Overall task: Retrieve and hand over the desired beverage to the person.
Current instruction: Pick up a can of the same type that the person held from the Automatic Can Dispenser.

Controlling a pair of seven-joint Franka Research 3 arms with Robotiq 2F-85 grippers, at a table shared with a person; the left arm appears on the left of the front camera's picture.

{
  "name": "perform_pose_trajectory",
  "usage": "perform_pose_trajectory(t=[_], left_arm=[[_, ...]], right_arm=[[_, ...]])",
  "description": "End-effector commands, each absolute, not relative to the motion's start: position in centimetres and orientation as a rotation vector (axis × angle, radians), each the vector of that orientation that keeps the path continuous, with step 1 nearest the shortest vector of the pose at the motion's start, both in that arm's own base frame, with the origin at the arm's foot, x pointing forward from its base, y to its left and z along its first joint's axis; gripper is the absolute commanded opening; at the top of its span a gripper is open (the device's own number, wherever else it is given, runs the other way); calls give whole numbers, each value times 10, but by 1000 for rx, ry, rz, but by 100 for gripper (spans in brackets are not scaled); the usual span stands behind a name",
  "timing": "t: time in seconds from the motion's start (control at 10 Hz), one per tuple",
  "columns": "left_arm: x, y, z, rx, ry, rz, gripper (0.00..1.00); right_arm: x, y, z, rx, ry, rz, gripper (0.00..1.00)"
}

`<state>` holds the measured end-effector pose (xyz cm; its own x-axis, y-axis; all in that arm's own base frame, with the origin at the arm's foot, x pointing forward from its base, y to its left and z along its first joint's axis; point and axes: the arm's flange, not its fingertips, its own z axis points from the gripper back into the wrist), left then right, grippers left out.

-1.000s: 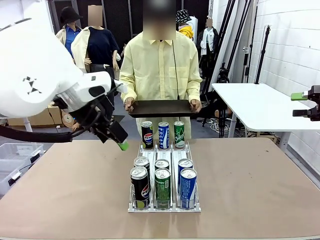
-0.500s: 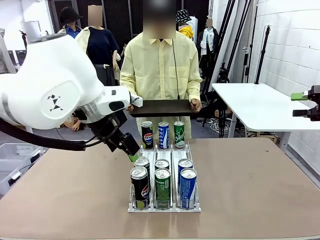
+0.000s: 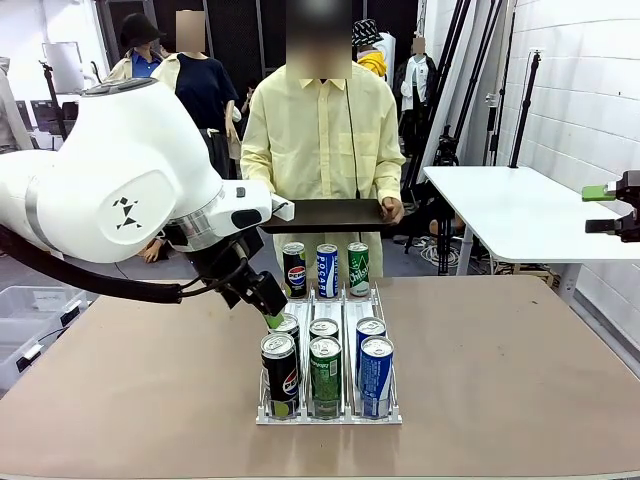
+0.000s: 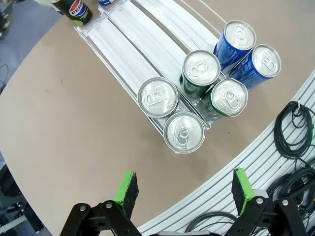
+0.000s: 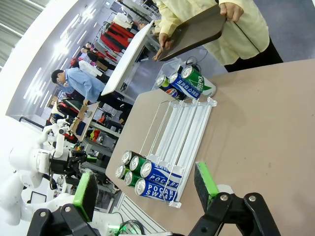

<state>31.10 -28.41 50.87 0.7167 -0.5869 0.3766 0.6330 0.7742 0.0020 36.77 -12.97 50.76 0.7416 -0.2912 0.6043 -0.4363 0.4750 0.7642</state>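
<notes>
Brown table (image 3: 520, 380) spans the lower frame, and the left arm (image 3: 120, 190) enters from the left. At upper centre, the person (image 3: 320, 140) holds a dark tray (image 3: 325, 215) level, presumably to receive a drink. The rack (image 3: 330, 415) files cans in three lanes. The left gripper (image 3: 272, 318), fingers spread and empty, hovers just above the black cola cans (image 3: 280, 372) at lower centre, probably the wanted beverage. The right gripper (image 5: 145, 189) is likewise spread.

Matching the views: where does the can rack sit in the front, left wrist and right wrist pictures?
Front view: the can rack sits low in the centre, on the table.
Left wrist view: the can rack runs from the top left to the middle right.
Right wrist view: the can rack lies diagonally across the centre.
Shared landmark: the Pepsi can at the rack's far end.
</notes>
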Motion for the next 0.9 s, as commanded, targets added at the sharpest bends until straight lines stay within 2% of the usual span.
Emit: perform_pose_trajectory(t=[0.0,0.8], left_arm=[[310,-283,509,-127,-375,-682,100],[310,-283,509,-127,-375,-682,100]], right_arm=[[369,-129,508,1118,-774,101,100],[369,-129,508,1118,-774,101,100]])
